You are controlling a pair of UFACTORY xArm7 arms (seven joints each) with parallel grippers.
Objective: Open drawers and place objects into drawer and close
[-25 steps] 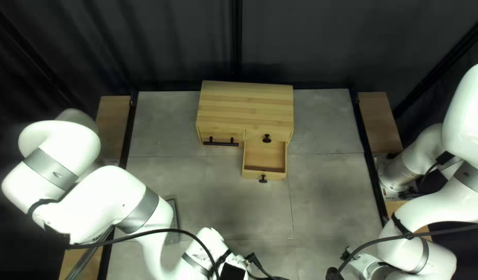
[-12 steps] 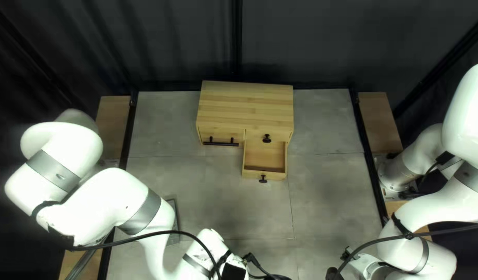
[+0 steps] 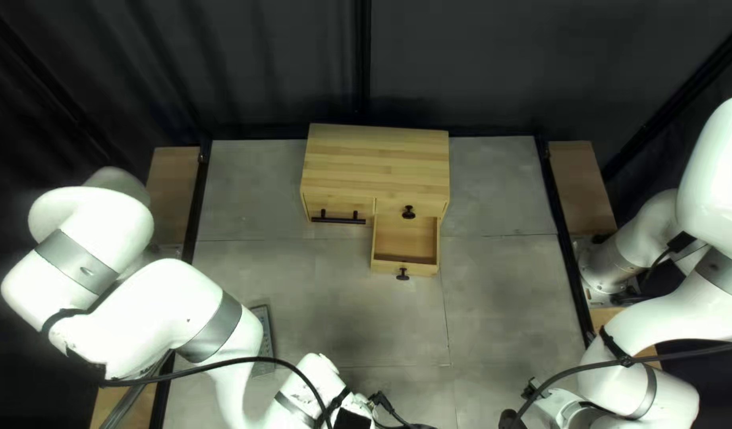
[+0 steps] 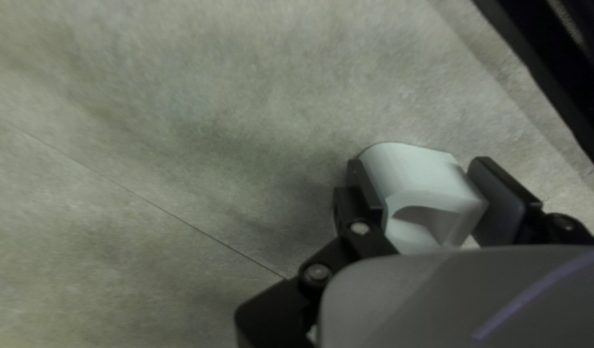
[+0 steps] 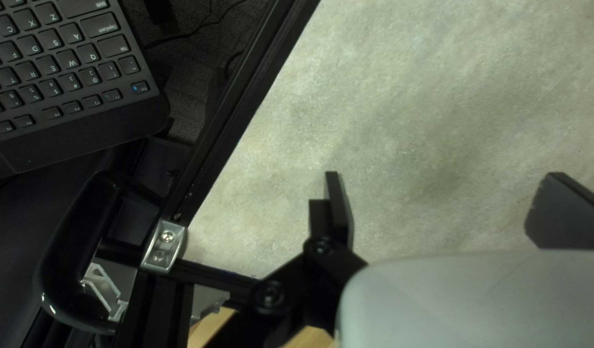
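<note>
Placing step imo: white block [image 4: 416, 177] pinched in my left claw [image 4: 417, 162], so next I carry it to the open drawer [image 3: 423, 269].

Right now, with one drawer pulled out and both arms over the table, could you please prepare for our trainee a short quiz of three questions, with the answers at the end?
1. True or false: my right gripper is shut on a thing.
2. Which thing is between the fingers of my left gripper?
A) a keyboard
B) a white object
C) a folded cloth
3. Fill in the missing word: the pulled-out drawer of the cabinet has a small black ____ on its front.

Key: 1. false; 2. B; 3. knob
</note>
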